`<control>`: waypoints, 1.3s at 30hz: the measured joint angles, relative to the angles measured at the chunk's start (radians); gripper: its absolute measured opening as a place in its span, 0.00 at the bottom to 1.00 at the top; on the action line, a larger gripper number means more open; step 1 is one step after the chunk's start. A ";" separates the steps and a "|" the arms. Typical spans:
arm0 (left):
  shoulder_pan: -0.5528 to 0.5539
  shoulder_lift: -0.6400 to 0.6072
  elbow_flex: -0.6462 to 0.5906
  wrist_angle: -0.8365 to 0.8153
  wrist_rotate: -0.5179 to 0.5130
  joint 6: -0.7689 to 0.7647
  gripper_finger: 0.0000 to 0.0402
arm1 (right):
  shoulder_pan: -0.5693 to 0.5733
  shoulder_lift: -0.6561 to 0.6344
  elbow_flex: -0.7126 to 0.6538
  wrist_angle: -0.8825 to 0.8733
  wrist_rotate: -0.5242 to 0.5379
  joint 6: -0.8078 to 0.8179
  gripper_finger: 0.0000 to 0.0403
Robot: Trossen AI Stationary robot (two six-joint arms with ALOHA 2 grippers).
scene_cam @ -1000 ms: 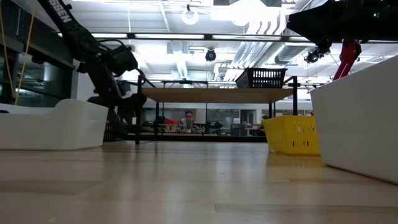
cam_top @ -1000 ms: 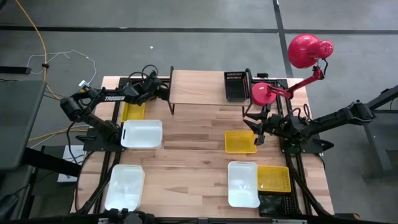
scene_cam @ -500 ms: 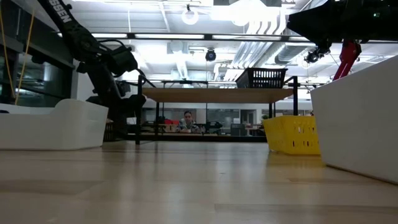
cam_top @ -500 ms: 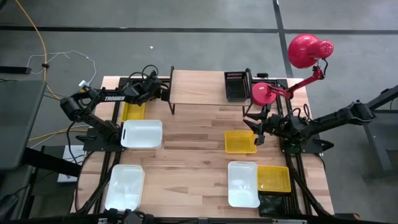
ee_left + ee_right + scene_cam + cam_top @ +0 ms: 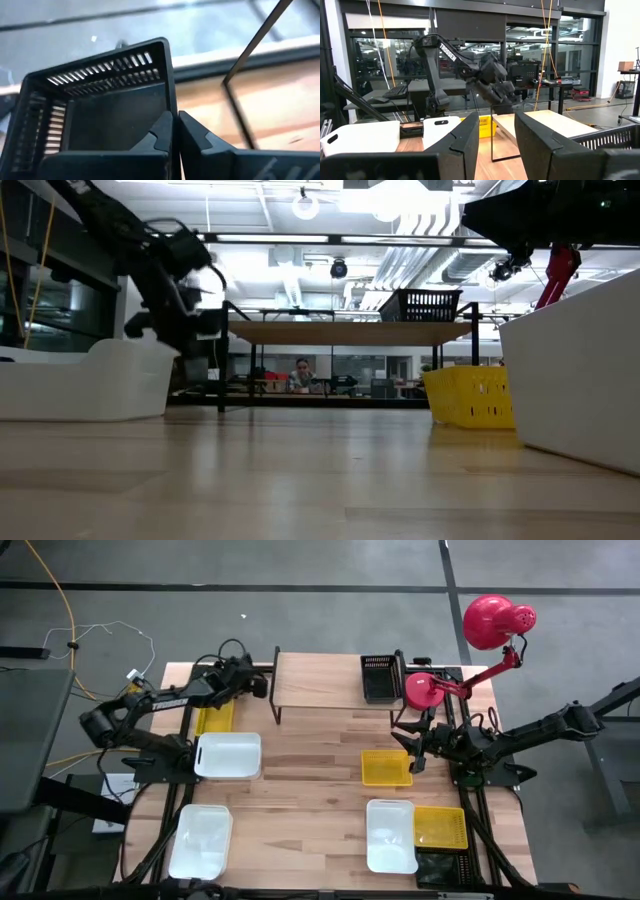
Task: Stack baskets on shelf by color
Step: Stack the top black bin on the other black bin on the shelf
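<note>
My left gripper (image 5: 175, 134) is shut on a black basket (image 5: 107, 117) at the far left of the table, just off the shelf's left end (image 5: 258, 686). The shelf (image 5: 318, 680), a light wood top on thin black legs, carries another black basket (image 5: 380, 678) at its right end. White baskets (image 5: 228, 755) (image 5: 200, 840) (image 5: 391, 835) and yellow baskets (image 5: 213, 718) (image 5: 386, 768) (image 5: 440, 827) rest flat on the table. My right gripper (image 5: 495, 137) stands open over the table's right side (image 5: 412, 752), beside a yellow basket. My left gripper pinches one upright side wall of the black basket (image 5: 170, 102) near its top rim, with one finger inside the basket and one outside. The fingers slant down from the table's left. The basket sits tilted in the hold; whether it is clear of the table I cannot tell.
A red lamp (image 5: 495, 622) with its round base (image 5: 420, 692) stands at the far right beside the shelf. One more black basket (image 5: 445, 868) lies at the near right corner. The middle of the wooden table (image 5: 310, 790) is bare.
My left gripper has risen and drawn a little back toward the table's left edge, and has shut on the dark basket. The right arm has kept still.
</note>
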 joint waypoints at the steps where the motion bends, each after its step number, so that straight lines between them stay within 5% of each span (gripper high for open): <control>1: 0.000 -0.028 0.001 0.002 0.001 0.002 0.00 | 0.000 0.000 0.000 0.000 0.000 0.002 0.28; 11: -0.033 -0.253 0.134 -0.028 0.016 0.096 0.00 | 0.000 0.000 0.000 0.000 0.000 0.002 0.28; 18: -0.192 -0.255 0.310 -0.026 -0.011 0.300 0.00 | 0.000 0.000 0.000 0.000 0.000 0.001 0.28; 27: -0.450 -0.042 0.494 0.002 -0.122 0.585 0.00 | 0.000 0.000 0.000 0.016 -0.017 0.002 0.28; 39: -0.654 0.347 0.621 0.387 -0.194 1.091 0.00 | 0.000 0.000 0.000 0.084 -0.131 -0.022 0.28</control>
